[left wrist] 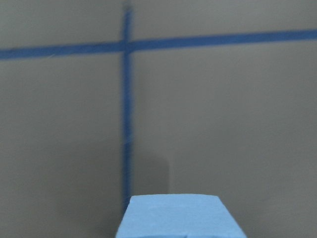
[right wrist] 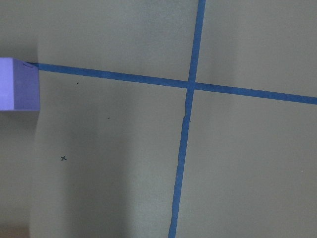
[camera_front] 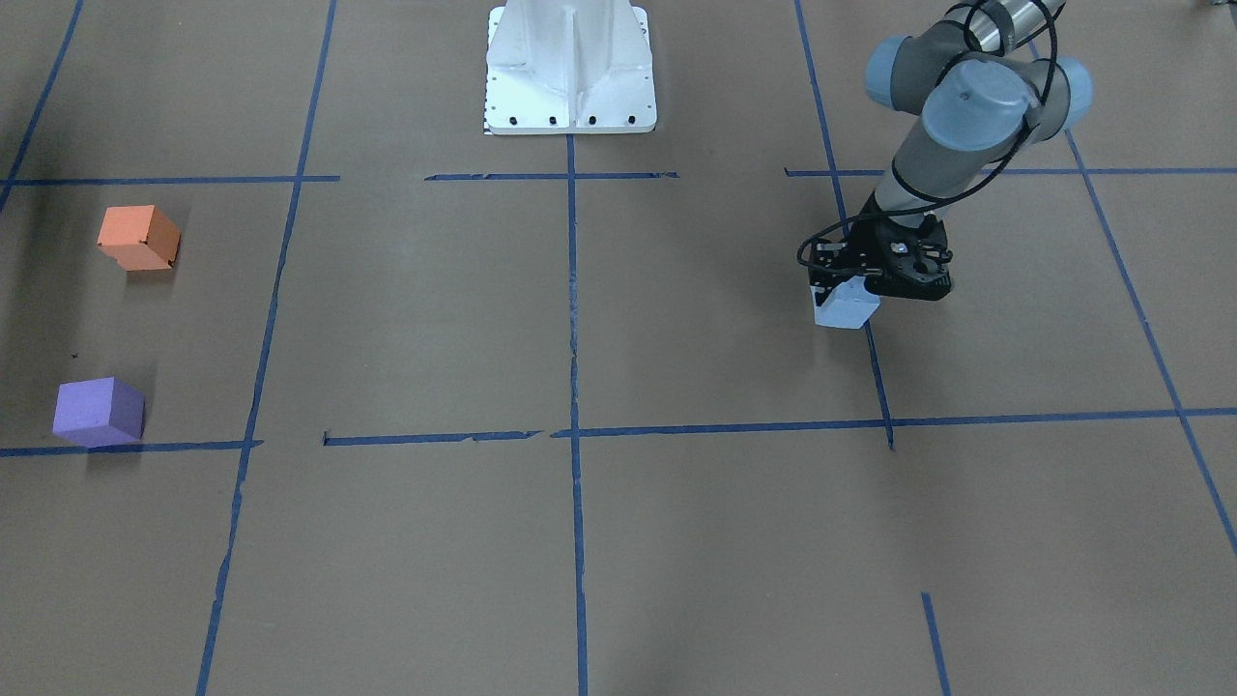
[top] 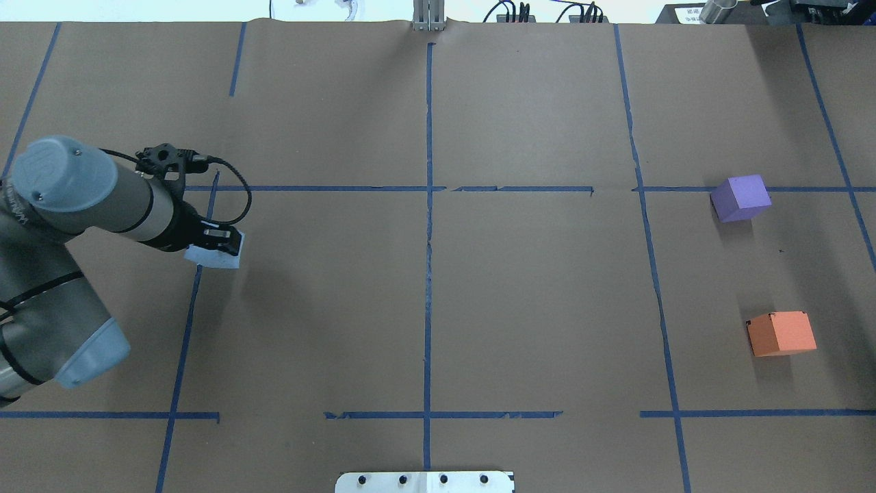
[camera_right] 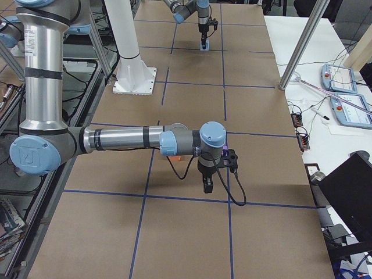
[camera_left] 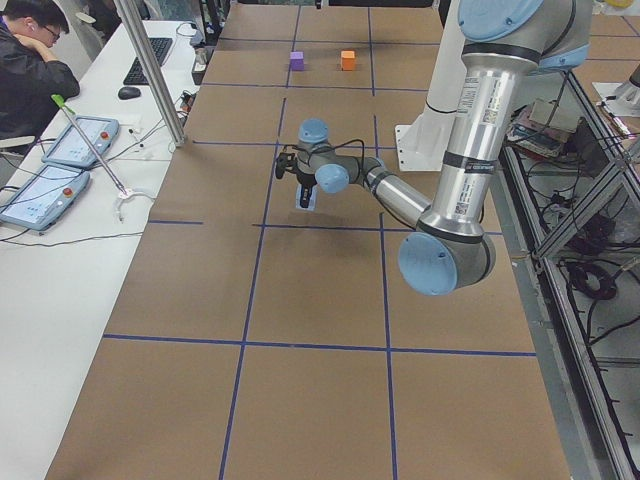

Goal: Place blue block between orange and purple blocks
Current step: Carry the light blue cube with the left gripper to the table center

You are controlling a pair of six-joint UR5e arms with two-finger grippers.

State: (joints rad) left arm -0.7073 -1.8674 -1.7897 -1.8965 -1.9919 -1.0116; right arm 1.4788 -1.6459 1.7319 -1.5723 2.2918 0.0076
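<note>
— What sits closest to the robot's base on the right?
— The orange block [top: 781, 333], on the tabletop [top: 534, 308], out on the robot's right.
— And the blue block?
— A little closer in, on the opposite side. The left fingers [top: 220, 239] are clamped around the blue block [top: 213, 256], over a blue tape line [top: 185, 329]. Whether it touches the tabletop, I cannot tell.
— Beyond that?
— The purple block [top: 740, 198], well apart from the orange one. The right fingers [camera_right: 207, 185] hang near both; parted or closed, I cannot tell.
</note>
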